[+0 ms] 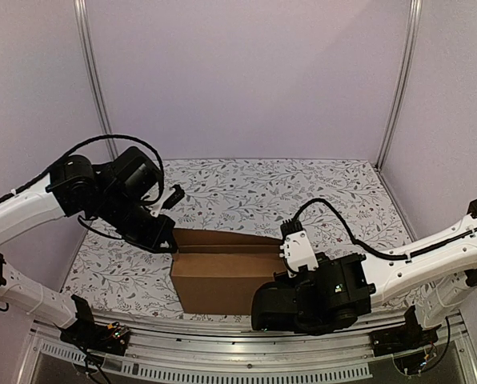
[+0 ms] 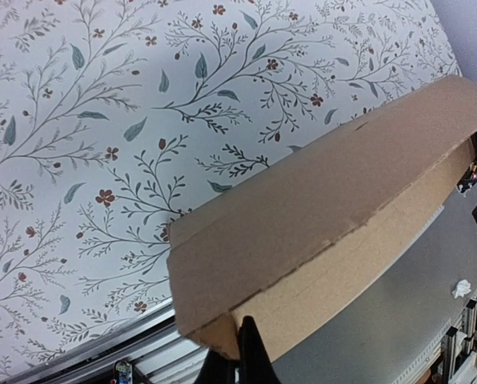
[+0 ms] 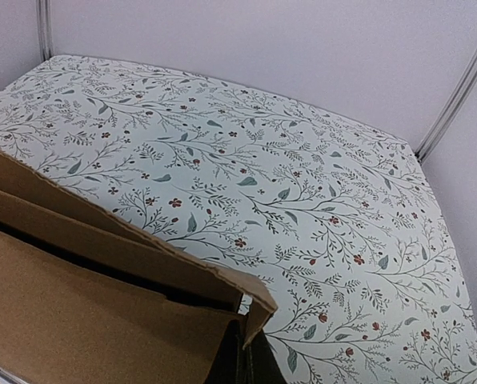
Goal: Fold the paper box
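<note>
Low in the centre of the top view, the paper box [image 1: 222, 272] is held above the flower-patterned table [image 1: 318, 192]. It looks partly formed, with brown walls up and a dark slot open along its top. Its long axis runs left to right across the frame, parallel to the near edge where the 2 arms are bolted.

The left gripper [image 2: 242, 356] meets the box at its left end, near the far upper corner. In the left wrist view its jaws are drawn narrow at the bottom of the frame, and they appear pinched on the box's corner edge. From there the box stretches away toward the upper right.

The right gripper [image 3: 242, 364] sits at the opposite end, low and right of centre in the top view, mostly hidden under its own wrist. Its wrist view shows the jaws closed tight at the bottom centre, with a cardboard corner flap running down into them. The box extends from there to the left of that frame.

With 1 arm at each end, neither is nearer. Any coming fold probably turns on creases along that long axis, with both ends held steady.
</note>
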`<action>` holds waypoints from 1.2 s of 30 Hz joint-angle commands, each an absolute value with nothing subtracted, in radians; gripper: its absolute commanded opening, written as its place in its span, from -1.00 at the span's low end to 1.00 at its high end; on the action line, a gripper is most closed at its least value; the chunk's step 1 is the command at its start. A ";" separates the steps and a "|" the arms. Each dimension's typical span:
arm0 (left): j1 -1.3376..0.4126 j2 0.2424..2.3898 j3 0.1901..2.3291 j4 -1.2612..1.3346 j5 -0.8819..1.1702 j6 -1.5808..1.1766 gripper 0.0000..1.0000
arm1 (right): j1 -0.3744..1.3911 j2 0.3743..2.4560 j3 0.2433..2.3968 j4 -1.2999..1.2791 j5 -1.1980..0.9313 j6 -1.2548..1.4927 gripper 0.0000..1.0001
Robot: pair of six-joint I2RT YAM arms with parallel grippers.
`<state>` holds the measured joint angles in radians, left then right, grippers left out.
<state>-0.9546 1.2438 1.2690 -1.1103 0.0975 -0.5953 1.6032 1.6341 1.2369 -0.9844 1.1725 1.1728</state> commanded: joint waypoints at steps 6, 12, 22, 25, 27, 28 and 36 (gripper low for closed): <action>-0.956 1.235 1.255 -1.008 0.220 -0.585 -1.00 | 1.620 1.713 1.212 -0.912 0.881 1.163 -1.00; -0.956 1.203 1.234 -1.053 0.177 -0.588 -1.00 | 1.620 1.713 1.212 -0.911 0.882 1.163 -1.00; -0.954 1.166 1.189 -1.070 0.169 -0.613 -1.00 | 1.620 1.716 1.215 -0.914 0.882 1.166 -1.00; -0.954 1.158 1.180 -1.074 0.168 -0.617 -1.00 | 1.621 1.716 1.215 -0.916 0.884 1.169 -1.00; -0.955 1.154 1.173 -1.079 0.168 -0.620 -1.00 | 1.620 1.717 1.215 -0.918 0.887 1.170 -1.00; -0.954 1.152 1.170 -1.080 0.168 -0.623 -1.00 | 1.621 1.715 1.215 -0.920 0.887 1.174 -1.00; -0.954 1.139 1.144 -1.081 0.177 -0.639 -1.00 | 1.620 1.716 1.216 -0.926 0.891 1.182 -1.00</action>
<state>-0.9493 1.1416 1.1751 -1.0809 0.1085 -0.6212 1.6032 1.6440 1.2453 -0.9569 1.1728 1.1732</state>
